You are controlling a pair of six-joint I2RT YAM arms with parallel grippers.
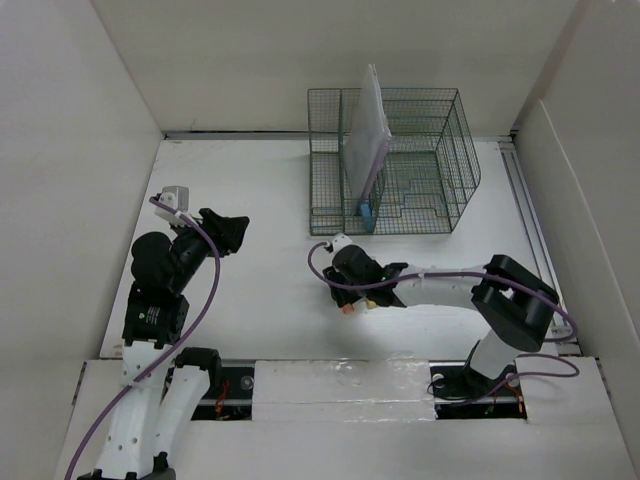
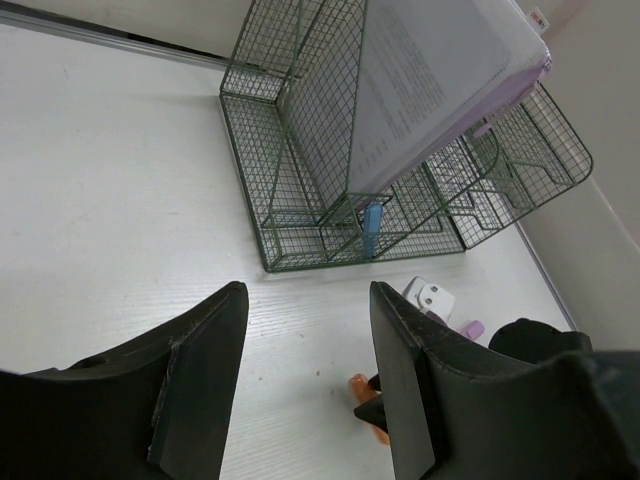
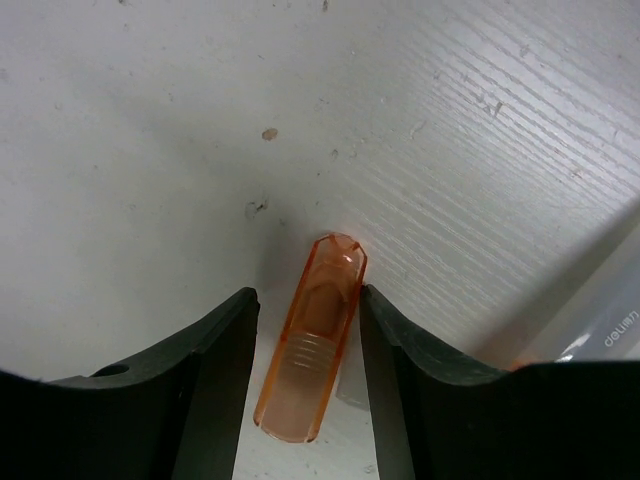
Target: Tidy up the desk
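**Right tool straddles an orange piece on the bench; left tool hangs empty**

The bench (image 1: pixel 260 200) is the broad white top that fills the scene between white panel walls, with both arm bases at its near edge.

The right tool (image 3: pixel 310 292) reaches low over the middle of the bench, its jaws about half parted. A small orange see-through piece (image 3: pixel 310 350) lies flat on the white surface between the two fingers. A sliver of bench shows on either side of its wider end, so the jaws bracket it without clamping it.

The left tool (image 2: pixel 305 300) sits over the left part of the bench, clear of the surface. Its jaws are also about half open, with nothing between them but bare bench.

At the far side, right of centre, a dark green wire basket (image 1: pixel 440 130) stands on the bench. A sheaf of printed papers in a pale purple sleeve (image 1: pixel 365 130) stands on edge inside it, leaning against a wire divider. A small blue thing (image 1: pixel 366 212) stands upright at the basket's near front.
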